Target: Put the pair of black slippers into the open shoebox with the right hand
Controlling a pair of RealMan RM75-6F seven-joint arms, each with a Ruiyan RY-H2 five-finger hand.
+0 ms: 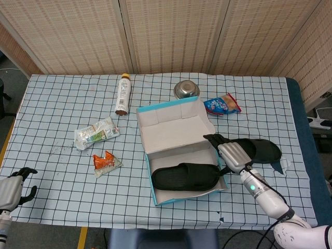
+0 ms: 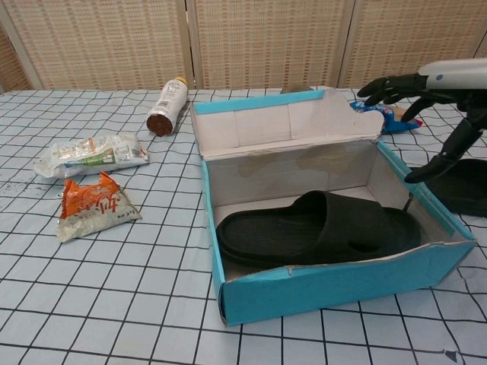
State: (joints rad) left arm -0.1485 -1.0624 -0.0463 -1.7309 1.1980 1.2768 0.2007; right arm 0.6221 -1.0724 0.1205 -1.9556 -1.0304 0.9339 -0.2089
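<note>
One black slipper (image 1: pixel 185 176) (image 2: pixel 319 230) lies flat inside the open blue shoebox (image 1: pixel 155 195) (image 2: pixel 327 280). The second black slipper (image 1: pixel 262 149) (image 2: pixel 464 186) lies on the checked cloth just right of the box. My right hand (image 1: pixel 232 154) (image 2: pixel 426 95) hovers above the box's right wall, between the box and the outer slipper, fingers spread and holding nothing. My left hand (image 1: pixel 13 188) rests at the near left table edge, fingers loosely curled and empty.
A yellow-capped bottle (image 1: pixel 122 94) lies behind the box on the left. A steel bowl (image 1: pixel 185 89) and a blue-red snack bag (image 1: pixel 222 105) sit behind it. A white-green packet (image 1: pixel 96 132) and an orange packet (image 1: pixel 106 162) lie to the left.
</note>
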